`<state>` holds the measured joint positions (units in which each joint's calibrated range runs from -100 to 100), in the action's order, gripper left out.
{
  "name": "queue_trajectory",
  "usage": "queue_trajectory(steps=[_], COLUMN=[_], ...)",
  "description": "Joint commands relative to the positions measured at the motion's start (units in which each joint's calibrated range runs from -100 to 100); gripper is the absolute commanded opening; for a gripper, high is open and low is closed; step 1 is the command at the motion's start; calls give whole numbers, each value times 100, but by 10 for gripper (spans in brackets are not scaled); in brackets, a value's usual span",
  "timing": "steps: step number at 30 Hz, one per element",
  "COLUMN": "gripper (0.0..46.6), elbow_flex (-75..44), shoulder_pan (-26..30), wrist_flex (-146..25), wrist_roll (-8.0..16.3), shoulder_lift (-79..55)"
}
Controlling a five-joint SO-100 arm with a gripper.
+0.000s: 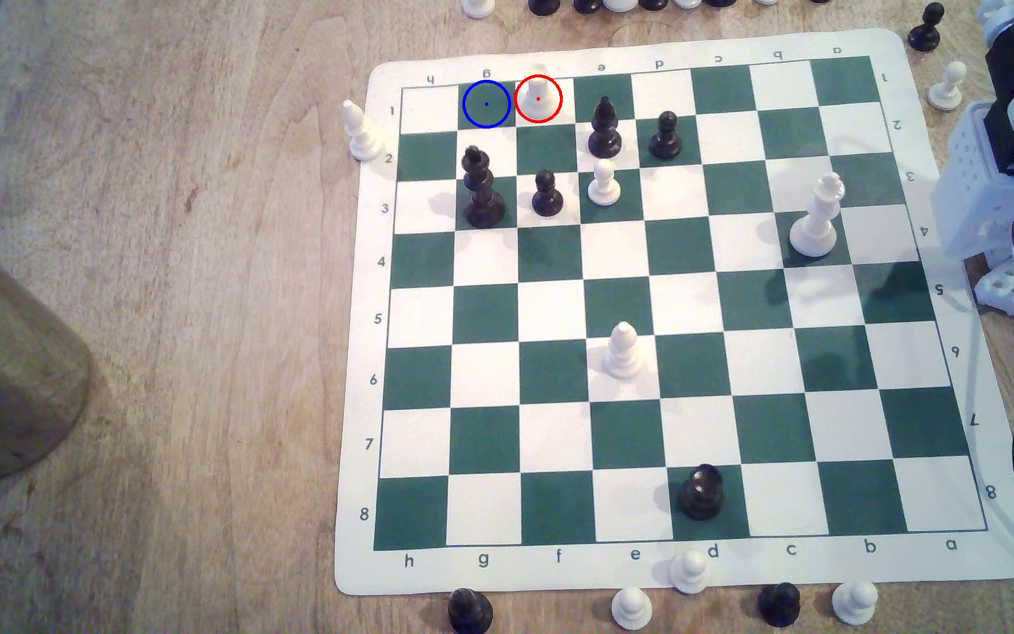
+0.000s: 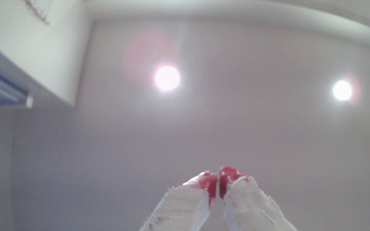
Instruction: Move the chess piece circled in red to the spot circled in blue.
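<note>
mostly washed-out white rook [image 1: 537, 97] on red-ringed square; red-tipped fingers [image 2: 219, 180] pressed together, empty.

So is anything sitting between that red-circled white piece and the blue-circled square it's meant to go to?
Nothing visible. The white rook stands on the square right beside the blue-ringed green square, which is bare. The nearest black pieces sit a row or more away.
</note>
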<state>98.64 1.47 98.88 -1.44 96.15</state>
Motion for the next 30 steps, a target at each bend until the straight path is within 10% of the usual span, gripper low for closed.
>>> queue_trajectory(steps=[1,30], gripper=[2,2], elbow_flex=[117,-3391], shoulder_pan=[-410,-1575], wrist_flex=[-273,-13492], wrist_roll=[-15,39], shoulder_lift=[-39,-48])
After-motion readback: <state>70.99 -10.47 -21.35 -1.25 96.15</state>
